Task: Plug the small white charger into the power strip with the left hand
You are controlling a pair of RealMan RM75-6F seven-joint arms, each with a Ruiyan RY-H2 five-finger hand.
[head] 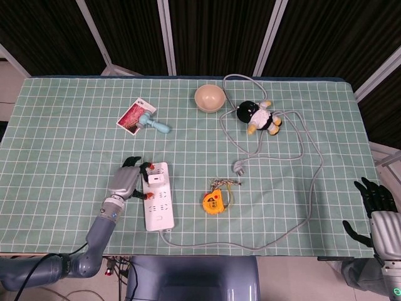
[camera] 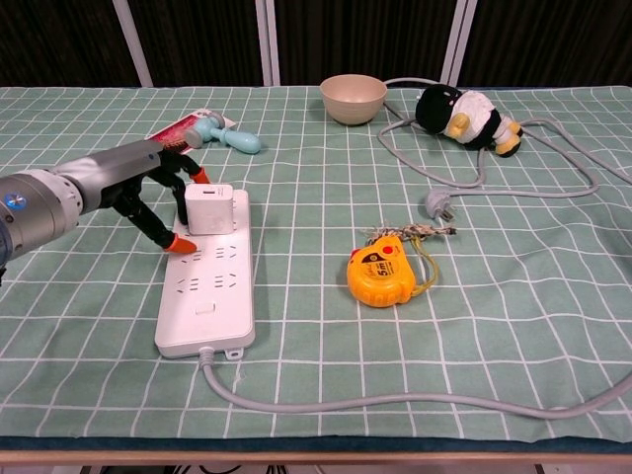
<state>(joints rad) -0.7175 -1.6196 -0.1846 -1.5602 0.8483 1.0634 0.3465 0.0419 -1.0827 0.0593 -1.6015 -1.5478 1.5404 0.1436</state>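
Fingers [camera: 184, 242] of the left hand [camera: 158, 197] spread apart beside the charger [camera: 208, 209] seated in the power strip [camera: 204, 294].

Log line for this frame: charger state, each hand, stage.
charger: upright on power strip far end | left hand: fingers spread beside charger, not gripping | right hand: idle off table | stage: release

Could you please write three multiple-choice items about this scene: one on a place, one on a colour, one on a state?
1. Where does the charger stand?
A. on the power strip
B. in the bowl
C. beside the plug

2. What colour is the tape measure?
A. blue
B. yellow-orange
C. white

3. How is the left hand?
A. open, fingers apart beside the charger
B. holding the penguin toy
C. out of view

Answers: 1 A, it sits on the strip's far end. 2 B, its case shows that. 3 A, nothing is between its fingers.
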